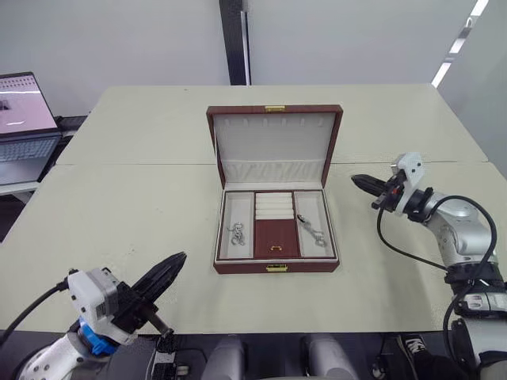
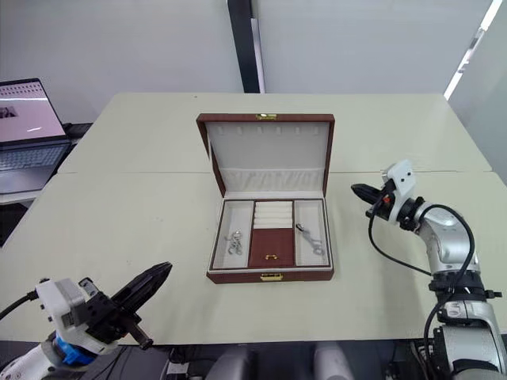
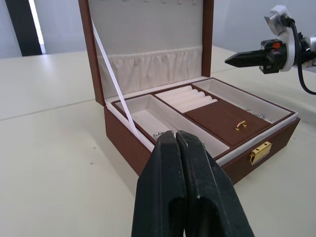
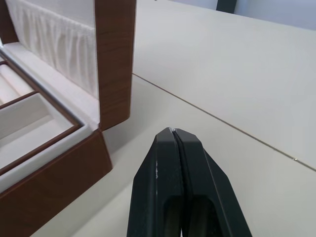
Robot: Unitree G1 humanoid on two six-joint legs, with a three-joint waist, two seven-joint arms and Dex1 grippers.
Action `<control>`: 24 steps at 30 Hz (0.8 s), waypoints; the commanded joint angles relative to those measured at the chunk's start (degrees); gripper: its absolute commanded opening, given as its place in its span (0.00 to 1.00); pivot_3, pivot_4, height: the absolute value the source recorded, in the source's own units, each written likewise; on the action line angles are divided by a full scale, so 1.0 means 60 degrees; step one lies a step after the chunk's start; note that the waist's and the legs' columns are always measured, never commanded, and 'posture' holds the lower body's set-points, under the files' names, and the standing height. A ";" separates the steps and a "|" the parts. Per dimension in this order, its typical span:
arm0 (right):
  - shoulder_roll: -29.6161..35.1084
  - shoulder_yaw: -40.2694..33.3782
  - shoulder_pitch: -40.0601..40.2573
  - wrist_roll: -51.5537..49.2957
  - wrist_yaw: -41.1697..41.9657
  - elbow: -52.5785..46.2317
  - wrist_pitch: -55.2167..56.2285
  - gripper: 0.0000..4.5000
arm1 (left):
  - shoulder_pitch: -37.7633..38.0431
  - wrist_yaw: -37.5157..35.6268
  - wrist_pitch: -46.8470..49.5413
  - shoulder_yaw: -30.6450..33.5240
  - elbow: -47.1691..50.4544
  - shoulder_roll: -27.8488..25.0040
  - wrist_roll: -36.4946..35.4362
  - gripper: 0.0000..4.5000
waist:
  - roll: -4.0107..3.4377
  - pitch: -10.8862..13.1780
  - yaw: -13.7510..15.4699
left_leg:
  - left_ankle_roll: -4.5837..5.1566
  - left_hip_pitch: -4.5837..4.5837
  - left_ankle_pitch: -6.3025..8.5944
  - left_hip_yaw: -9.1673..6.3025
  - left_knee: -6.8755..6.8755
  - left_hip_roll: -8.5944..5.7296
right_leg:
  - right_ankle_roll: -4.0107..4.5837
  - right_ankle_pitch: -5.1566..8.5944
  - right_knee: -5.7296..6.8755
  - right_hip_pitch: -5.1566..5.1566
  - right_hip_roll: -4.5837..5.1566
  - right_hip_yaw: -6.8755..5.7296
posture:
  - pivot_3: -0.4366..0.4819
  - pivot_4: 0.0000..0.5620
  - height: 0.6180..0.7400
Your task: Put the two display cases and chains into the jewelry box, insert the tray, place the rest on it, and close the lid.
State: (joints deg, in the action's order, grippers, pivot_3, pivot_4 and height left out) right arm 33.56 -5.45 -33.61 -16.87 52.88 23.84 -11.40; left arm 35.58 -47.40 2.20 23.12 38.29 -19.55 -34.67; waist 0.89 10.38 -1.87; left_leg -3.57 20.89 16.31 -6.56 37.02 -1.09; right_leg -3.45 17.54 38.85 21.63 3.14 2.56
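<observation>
On the middle of the pale bench (image 1: 142, 214) sits the jewelry box (image 1: 276, 265), a reddish-brown wooden rectangle with its long side running across from the robot's left to right and its gold front clasp facing the robot. Its hinged lid (image 1: 274, 146) stands upright at the far edge, cream-lined inside, with a gathered fabric pocket along the bottom and a gold fitting on the top edge. A white ribbon stay runs from the lid down to the box wall on the left side.

The tray (image 1: 276, 226) is seated in the box, its long axis matching the box's. It has a smooth brown centre panel with a small gold handle near the front, a block of cream ring rolls behind that, and a cream-lined compartment on each side. One silvery chain (image 1: 236, 233) lies in the left compartment, bunched into a small heap, and another chain (image 1: 312, 230) lies in the right compartment, stretched roughly front to back at a slight slant.

The left pincer (image 1: 168, 271) hovers above the bench well in front and to the left of the box, its two black tapered fingers pressed together with nothing between them, pointing toward the box's front left corner. The right pincer (image 1: 361, 182) hangs to the right of the box, level with the lid's hinge, also closed and empty, its tip pointing toward the box's side.

A laptop (image 1: 24, 127) sits open beyond the bench's far left.
</observation>
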 commanded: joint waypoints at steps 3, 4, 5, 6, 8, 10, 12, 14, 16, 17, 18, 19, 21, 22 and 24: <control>0.0051 -0.0031 -0.1041 0.0293 0.0273 0.1373 0.1008 0.00 | 0.0264 0.0294 -0.0910 -0.0070 0.0379 0.0344 0.0257 0.00 | 0.0003 0.0002 0.0003 | 0.0001 0.0002 0.0001 0.0004 0.0001 0.0000 | 0.0000 0.0000 -0.0007 -0.0001 0.0000 0.0001 | 0.48 0.27 1.00; 0.0027 -0.0015 -0.1199 0.0339 0.0308 0.1607 0.1123 0.00 | 0.0312 0.0242 -0.1069 -0.0174 0.0420 0.0371 0.0345 0.00 | 0.0003 0.0002 -0.0003 | 0.0002 0.0002 0.0001 0.0006 0.0001 0.0001 | 0.0000 0.0000 -0.0010 -0.0001 0.0000 0.0003 | 0.48 0.27 1.00; -0.0003 0.0000 -0.1332 0.0382 0.0357 0.1802 0.1241 0.00 | 0.0347 0.0263 -0.1212 -0.0239 0.0472 0.0446 0.0387 0.00 | 0.0003 0.0002 -0.0004 | 0.0003 0.0001 0.0001 0.0012 0.0001 0.0001 | 0.0000 0.0000 -0.0010 0.0000 0.0000 0.0008 | 0.48 0.27 1.00; -0.0039 0.0014 -0.1454 0.0419 0.0402 0.1971 0.1327 0.00 | 0.0373 0.0287 -0.1351 -0.0294 0.0537 0.0502 0.0447 0.00 | 0.0003 0.0002 -0.0005 | 0.0003 0.0001 0.0002 0.0014 0.0001 0.0001 | 0.0000 0.0000 -0.0011 0.0000 0.0000 0.0010 | 0.48 0.27 1.00; -0.0109 0.0079 -0.1687 0.0496 0.0511 0.2278 0.1492 0.00 | 0.0559 0.0377 -0.1333 -0.0499 0.0669 0.0544 0.0407 0.00 | 0.0003 0.0002 -0.0012 | 0.0005 0.0002 0.0003 0.0017 0.0001 0.0002 | 0.0000 0.0000 -0.0013 0.0000 0.0000 0.0013 | 0.48 0.27 1.00; -0.0154 0.0119 -0.1861 0.0542 0.0585 0.2530 0.1628 0.00 | 0.0737 0.0402 -0.1380 -0.0690 0.0746 0.0575 0.0450 0.00 | 0.0003 0.0002 -0.0052 | 0.0008 0.0001 0.0005 0.0021 0.0000 0.0005 | 0.0000 0.0000 -0.0015 0.0002 -0.0001 0.0016 | 0.48 0.27 1.00; -0.0170 0.0131 -0.2006 0.0580 0.0627 0.2761 0.1763 0.00 | 0.0874 0.0278 -0.1655 -0.0856 0.0805 0.0560 0.0604 0.00 | 0.0002 0.0002 -0.0056 | 0.0010 0.0001 0.0006 0.0023 -0.0002 0.0004 | 0.0000 0.0000 -0.0015 0.0004 -0.0001 0.0019 | 0.48 0.27 1.00; -0.0196 0.0122 -0.2161 0.0625 0.0651 0.2993 0.1876 0.00 | 0.0735 0.0477 -0.1775 -0.0854 0.0781 0.0582 0.0649 0.00 | 0.0002 0.0003 -0.0050 | 0.0011 0.0002 0.0006 0.0024 -0.0001 0.0005 | 0.0000 0.0000 -0.0017 0.0004 -0.0002 0.0019 | 0.48 0.27 1.00; -0.0221 0.0098 -0.2273 0.0663 0.0689 0.3175 0.1965 0.00 | 0.0593 0.0720 -0.1698 -0.0875 0.0793 0.0572 0.0579 0.00 | 0.0001 0.0003 -0.0056 | 0.0012 0.0002 0.0007 0.0024 0.0000 0.0005 | 0.0000 0.0000 -0.0016 0.0003 -0.0002 0.0020 | 0.48 0.27 1.00; -0.0238 0.0092 -0.2344 0.0699 0.0692 0.3287 0.2025 0.00 | 0.0523 0.0818 -0.1647 -0.0873 0.0800 0.0531 0.0557 0.00 | 0.0001 0.0003 -0.0056 | 0.0012 0.0001 0.0007 0.0025 0.0000 0.0006 | 0.0000 0.0000 -0.0016 0.0003 -0.0002 0.0020 | 0.48 0.27 1.00; -0.0259 0.0077 -0.2422 0.0714 0.0693 0.3386 0.2080 0.00 | 0.0438 0.0886 -0.1680 -0.0847 0.0793 0.0511 0.0561 0.00 | 0.0001 0.0003 -0.0056 | 0.0012 0.0001 0.0007 0.0024 0.0000 0.0006 | 0.0000 0.0000 -0.0015 0.0003 -0.0003 0.0019 | 0.48 0.27 1.00; -0.0274 0.0067 -0.2486 0.0727 0.0696 0.3482 0.2136 0.00 | 0.0375 0.0935 -0.1719 -0.0836 0.0777 0.0491 0.0578 0.00 | 0.0001 0.0003 -0.0056 | 0.0012 0.0001 0.0007 0.0024 0.0000 0.0006 | 0.0000 0.0000 -0.0015 0.0003 -0.0003 0.0019 | 0.48 0.27 1.00; -0.0308 0.0046 -0.2619 0.0731 0.0696 0.3640 0.2226 0.00 | 0.0284 0.1013 -0.1708 -0.0817 0.0746 0.0442 0.0537 0.00 | 0.0001 0.0003 -0.0060 | 0.0012 0.0000 0.0006 0.0023 0.0001 0.0006 | 0.0000 -0.0001 -0.0013 0.0003 -0.0003 0.0018 | 0.48 0.27 1.00; -0.0322 0.0037 -0.2672 0.0736 0.0691 0.3703 0.2267 0.00 | 0.0250 0.1059 -0.1692 -0.0812 0.0742 0.0423 0.0507 0.00 | 0.0001 0.0003 -0.0066 | 0.0011 0.0000 0.0006 0.0024 0.0001 0.0007 | 0.0000 -0.0001 -0.0011 0.0004 -0.0004 0.0019 | 0.48 0.27 1.00; -0.0347 0.0028 -0.2775 0.0737 0.0707 0.3797 0.2331 0.00 | 0.0195 0.1110 -0.1675 -0.0815 0.0758 0.0383 0.0462 0.00 | 0.0001 0.0003 -0.0058 | 0.0011 0.0001 0.0006 0.0023 0.0001 0.0006 | 0.0001 -0.0001 -0.0011 0.0004 -0.0003 0.0019 | 0.48 0.27 1.00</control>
State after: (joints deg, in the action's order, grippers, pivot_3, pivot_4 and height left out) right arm 31.24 -4.36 -48.83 -12.43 56.94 46.93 1.07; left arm 36.87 -41.22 -6.97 17.91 40.99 -16.73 -31.19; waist 0.89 10.39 -2.22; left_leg -3.51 20.90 16.35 -6.42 37.02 -1.05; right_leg -3.44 17.54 38.79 21.65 3.12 2.67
